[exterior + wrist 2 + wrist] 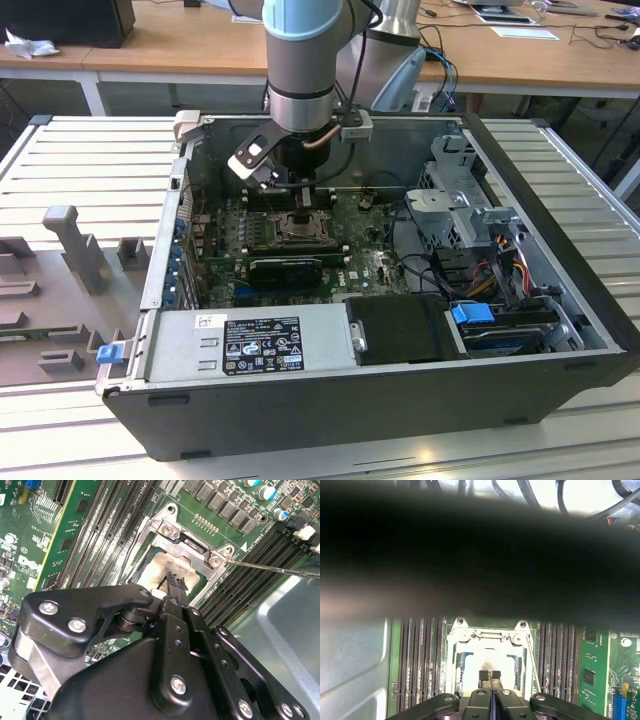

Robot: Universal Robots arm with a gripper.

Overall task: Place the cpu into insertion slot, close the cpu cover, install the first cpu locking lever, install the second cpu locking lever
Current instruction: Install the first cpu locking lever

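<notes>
Inside an open computer case, the insertion slot point(300, 228) sits in the middle of the green motherboard. The cpu point(150, 572) shows as a pale square face in the slot, also seen in the first wrist view point(489, 661). The cpu cover point(192, 545), a silver frame with a window, appears to lie down around the chip point(487, 636). A thin locking lever point(270, 568) sticks out from one corner of the socket. My gripper point(175, 582) is shut, its black tips pressed together just over the chip point(490, 674), with nothing visible between them. It hangs straight above the socket point(303, 200).
Long black memory slots point(95, 535) run along both sides of the socket. The case walls point(170, 200) enclose the board. A power supply point(250, 345) lies at the near side. A drive cage point(455, 190) with cables stands at the exterior view's right.
</notes>
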